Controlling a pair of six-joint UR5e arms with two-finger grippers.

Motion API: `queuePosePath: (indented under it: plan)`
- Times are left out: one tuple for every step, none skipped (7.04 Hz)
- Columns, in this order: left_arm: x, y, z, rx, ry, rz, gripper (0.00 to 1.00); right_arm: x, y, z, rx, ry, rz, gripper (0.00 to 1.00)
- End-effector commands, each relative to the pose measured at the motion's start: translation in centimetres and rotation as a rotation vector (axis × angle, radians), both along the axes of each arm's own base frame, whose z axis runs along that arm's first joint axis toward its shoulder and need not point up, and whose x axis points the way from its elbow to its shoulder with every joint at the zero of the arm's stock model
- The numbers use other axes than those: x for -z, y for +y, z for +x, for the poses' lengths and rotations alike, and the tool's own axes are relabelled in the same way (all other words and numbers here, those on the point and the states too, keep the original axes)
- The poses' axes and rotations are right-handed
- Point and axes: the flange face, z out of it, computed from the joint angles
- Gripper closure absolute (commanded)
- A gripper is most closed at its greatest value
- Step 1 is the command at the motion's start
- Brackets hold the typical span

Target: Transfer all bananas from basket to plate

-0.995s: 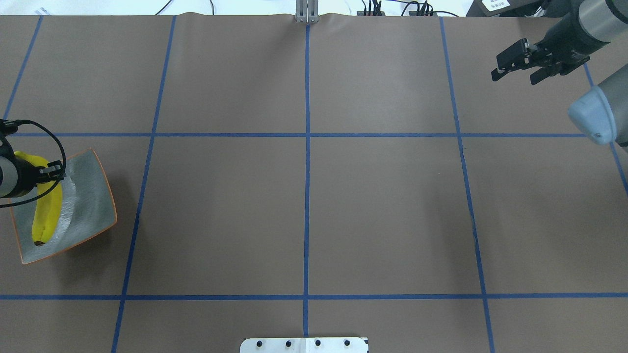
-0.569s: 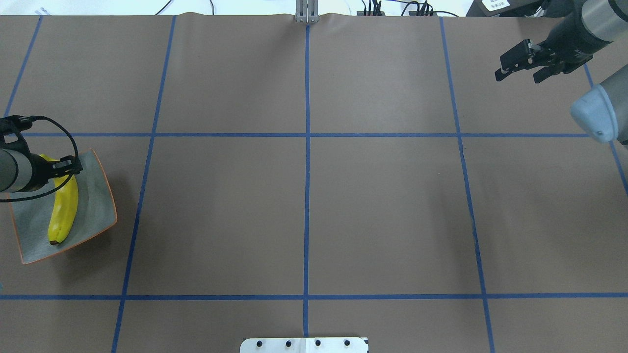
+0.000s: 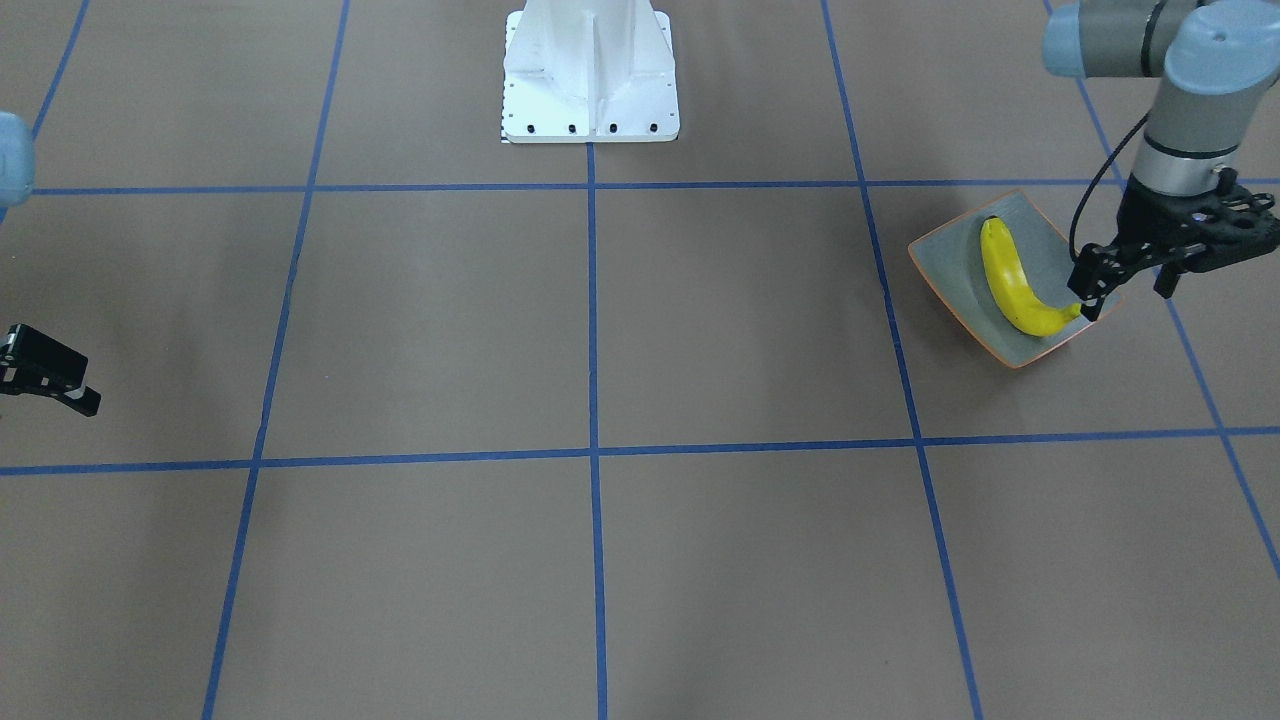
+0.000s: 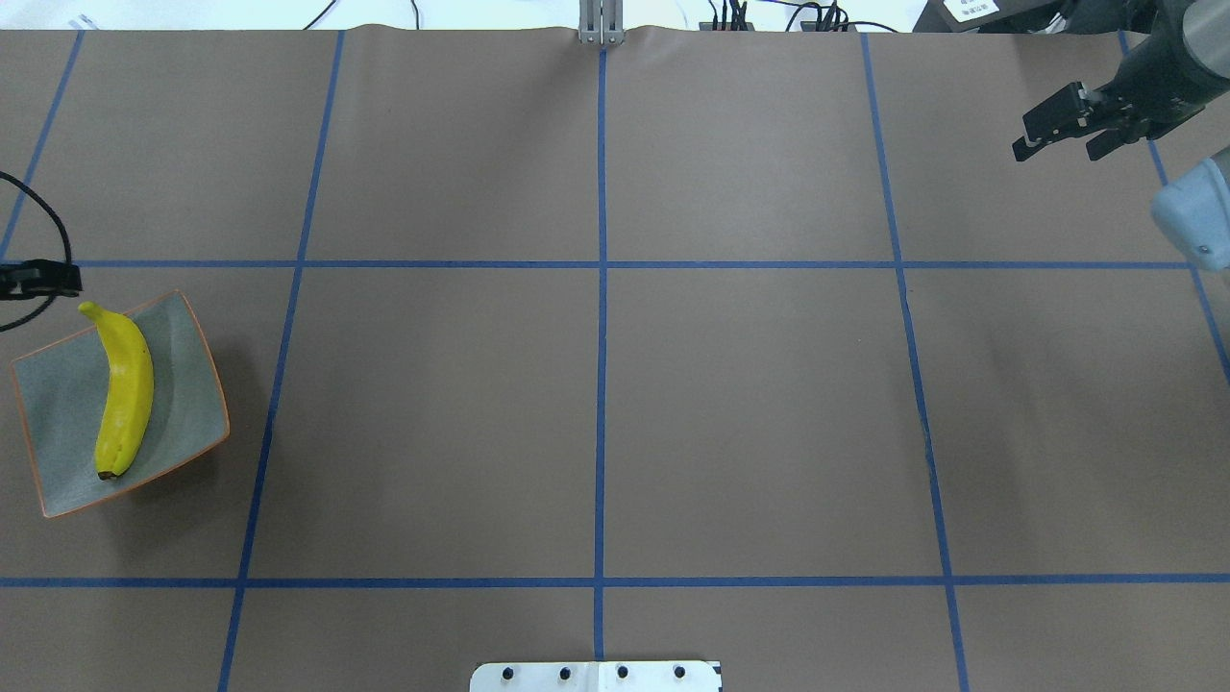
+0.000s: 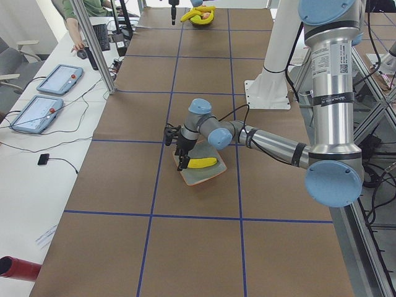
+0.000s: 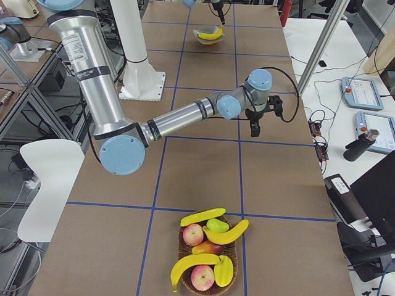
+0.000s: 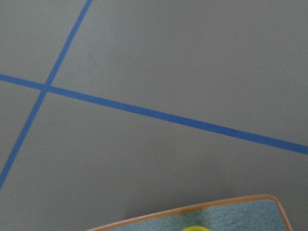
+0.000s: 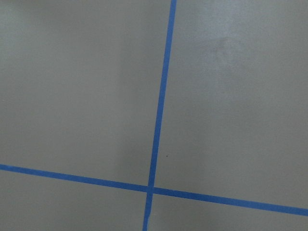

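Observation:
One yellow banana point(image 4: 125, 389) lies along the grey-green plate point(image 4: 187, 384) at the table's left edge; the front view shows the same banana point(image 3: 1015, 285) on the plate point(image 3: 950, 265). My left gripper point(image 3: 1127, 292) hangs open and empty just beyond the banana's far tip; in the overhead view this gripper point(image 4: 38, 279) is cut by the frame edge. My right gripper point(image 4: 1057, 151) is open and empty at the far right. The basket point(image 6: 179, 245) holds three more bananas point(image 6: 229, 232) among other fruit.
Apples and a green fruit share the basket. Blue tape lines cross the brown table cover. The white robot base point(image 3: 590, 70) stands at mid-table on the robot's side. Tablets and cables lie on a side bench point(image 5: 49, 99).
My left gripper has let go of the banana and drawn back off the plate toward the frame's left edge. The banana now rests on the plate. My right gripper has shifted further right.

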Motion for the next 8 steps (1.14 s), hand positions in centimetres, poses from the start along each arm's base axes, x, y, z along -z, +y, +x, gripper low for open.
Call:
queuePosePath:
  plan:
    - [-0.3, -0.8, -7.2, -0.144, 0.06, -0.001, 0.0, -7.0, 1.0, 4.4, 0.052, 0.062, 0.028, 0.0]
    - [-0.3, -1.0, -8.0, -0.187, 0.049, 0.005, 0.0, -11.7, 2.6, 8.5, 0.087, 0.112, 0.064, 0.0]
    - [-0.2, -1.1, -7.9, -0.189, 0.051, 0.008, 0.0, -15.2, 3.1, 12.6, 0.076, 0.134, 0.056, 0.0]
    - [0.0, -1.1, -7.8, -0.185, 0.057, 0.005, 0.0, -18.3, 3.3, 16.0, 0.07, 0.157, 0.048, 0.0]
    - [0.3, -1.2, -7.7, -0.181, 0.061, 0.009, 0.0, -21.0, 2.9, 17.8, 0.131, 0.236, 0.097, 0.0]
    - [0.7, -1.5, -7.5, -0.182, 0.063, 0.016, 0.0, -23.5, 2.7, 17.9, 0.161, 0.26, 0.075, 0.0]
    - [1.0, -1.8, -7.5, -0.181, 0.064, 0.02, 0.0, -24.1, 1.8, 17.8, 0.166, 0.258, 0.061, 0.0]
    - [1.3, -2.1, -7.3, -0.18, 0.067, 0.026, 0.0, -25.4, 1.6, 17.2, 0.178, 0.259, 0.032, 0.0]
